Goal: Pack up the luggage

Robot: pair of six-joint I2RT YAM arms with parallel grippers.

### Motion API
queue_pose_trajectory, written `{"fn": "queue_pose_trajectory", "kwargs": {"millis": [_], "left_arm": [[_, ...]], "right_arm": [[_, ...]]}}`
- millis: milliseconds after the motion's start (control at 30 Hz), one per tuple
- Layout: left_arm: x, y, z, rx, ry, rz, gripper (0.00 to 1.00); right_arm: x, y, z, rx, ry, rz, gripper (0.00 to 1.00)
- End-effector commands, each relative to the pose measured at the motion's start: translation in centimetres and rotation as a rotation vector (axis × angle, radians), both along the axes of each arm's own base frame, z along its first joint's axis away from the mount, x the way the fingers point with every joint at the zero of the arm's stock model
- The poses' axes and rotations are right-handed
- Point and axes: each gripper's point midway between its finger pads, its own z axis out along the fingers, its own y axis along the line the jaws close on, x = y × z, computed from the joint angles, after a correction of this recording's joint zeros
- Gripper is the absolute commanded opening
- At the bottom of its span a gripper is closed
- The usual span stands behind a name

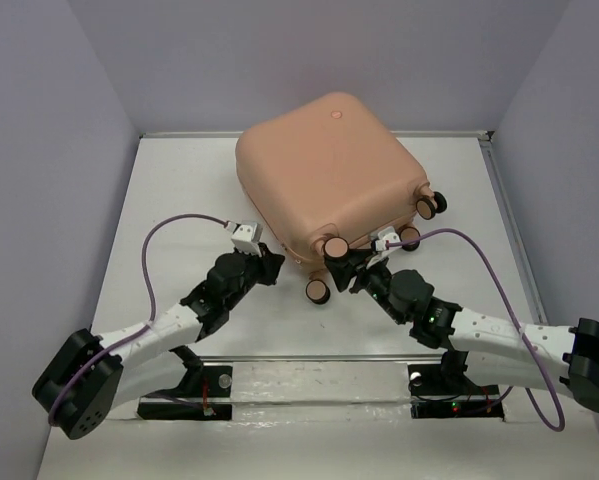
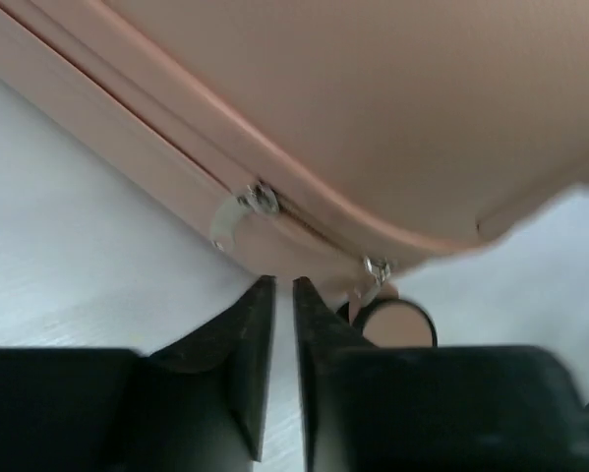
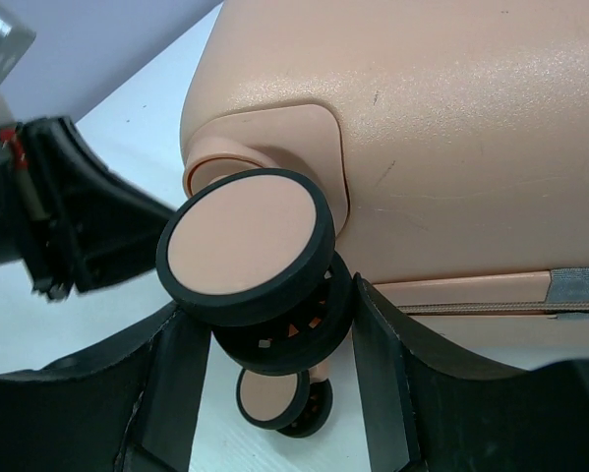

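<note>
Left gripper (image 2: 284,295), jaws slightly apart with nothing between them, sits just short of the zipper pull (image 2: 237,211) on the closed suitcase (image 1: 329,170) lying flat ahead of both arms, so I reckon it should part them wider first, while the right gripper (image 3: 269,307) braces a wheel (image 3: 245,246) between its fingers.

Luggage (image 1: 329,170) on table (image 1: 169,210); before it — left gripper (image 1: 273,262), right gripper (image 1: 337,260).

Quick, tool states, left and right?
Left tool: slightly open, nothing visible between its fingers.
Right tool: closed on a wheel of the luggage.
</note>
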Motion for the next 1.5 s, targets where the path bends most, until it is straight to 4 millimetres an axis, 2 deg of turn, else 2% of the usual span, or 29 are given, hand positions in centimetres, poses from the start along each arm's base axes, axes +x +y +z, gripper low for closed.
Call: {"fn": "queue_pose_trajectory", "kwargs": {"millis": [0, 33, 67, 167, 533, 600, 633, 667, 700, 733, 767, 800, 833, 900, 1000, 1100, 1133, 1233, 1367, 1433, 1467], "left_arm": [[-4.3, -2.0, 0.7, -0.071, -0.065, -0.228, 0.35], [-4.6, -2.1, 0.8, -0.077, -0.070, -0.246, 0.41], [-4.7, -2.0, 0.9, -0.076, -0.072, -0.245, 0.51], [-4.3, -2.2, 1.5, -0.062, -0.085, -0.246, 0.60], [-1.9, -5.7, 2.8, -0.039, -0.102, -0.274, 0.60], [-1.6, -5.9, 2.7, -0.036, -0.101, -0.272, 0.57], [-1.2, -5.9, 3.0, -0.035, -0.108, -0.248, 0.49], [-0.8, -5.7, 3.0, -0.030, -0.108, -0.230, 0.49], [0.0, -5.2, 2.7, -0.011, -0.101, -0.175, 0.38], [0.4, -4.9, 2.5, 0.001, -0.092, -0.149, 0.32], [0.8, -4.6, 2.5, 0.008, -0.088, -0.122, 0.16], [1.2, -4.3, 2.5, 0.017, -0.084, -0.092, 0.07], [1.7, -3.4, 2.1, 0.042, -0.071, -0.040, 0.06], [2.0, -2.5, 2.4, 0.048, -0.073, 0.012, 0.06], [2.5, 0.4, 2.3, 0.093, -0.068, 0.157, 0.06], [2.4, 2.9, 1.3, 0.170, -0.039, 0.249, 0.06], [2.4, 4.7, 0.8, 0.212, -0.011, 0.333, 0.06], [2.5, 7.1, 0.0, 0.251, 0.045, 0.451, 0.06], [3.6, 8.9, 0.1, 0.234, 0.065, 0.532, 0.06], [4.7, 8.9, 0.8, 0.192, 0.071, 0.549, 0.06], [5.6, 9.9, 1.1, 0.171, 0.073, 0.581, 0.06]], "right_arm": [[-0.9, 1.4, 3.6, 0.129, -0.039, 0.060, 0.07], [-0.9, 1.4, 3.5, 0.129, -0.037, 0.057, 0.07], [-1.0, 1.4, 3.6, 0.136, -0.037, 0.061, 0.07], [-0.9, 1.5, 3.6, 0.139, -0.031, 0.062, 0.07], [-0.8, 2.2, 3.4, 0.124, -0.028, 0.074, 0.07], [-0.8, 2.2, 3.3, 0.123, -0.027, 0.076, 0.07], [-0.9, 2.2, 3.2, 0.122, -0.026, 0.079, 0.07], [-0.9, 2.2, 3.3, 0.123, -0.027, 0.080, 0.07], [-1.0, 2.1, 3.3, 0.126, -0.029, 0.082, 0.07], [-1.0, 2.1, 3.3, 0.128, -0.028, 0.082, 0.07], [-1.1, 2.0, 3.4, 0.131, -0.030, 0.085, 0.07], [-1.2, 1.9, 3.4, 0.133, -0.030, 0.087, 0.07], [-1.2, 1.9, 3.3, 0.134, -0.029, 0.087, 0.07], [-1.4, 1.8, 3.2, 0.135, -0.024, 0.093, 0.07], [-1.5, 1.6, 2.8, 0.136, -0.018, 0.091, 0.07], [-1.6, 1.5, 2.8, 0.138, -0.016, 0.092, 0.07], [-1.7, 1.4, 2.9, 0.138, -0.020, 0.092, 0.07], [-1.6, 1.1, 3.0, 0.138, -0.021, 0.084, 0.07], [-1.7, 0.7, 3.1, 0.127, -0.024, 0.077, 0.07], [-1.8, 0.7, 3.1, 0.125, -0.023, 0.082, 0.07], [-1.8, 0.8, 3.3, 0.125, -0.025, 0.085, 0.07]]}}
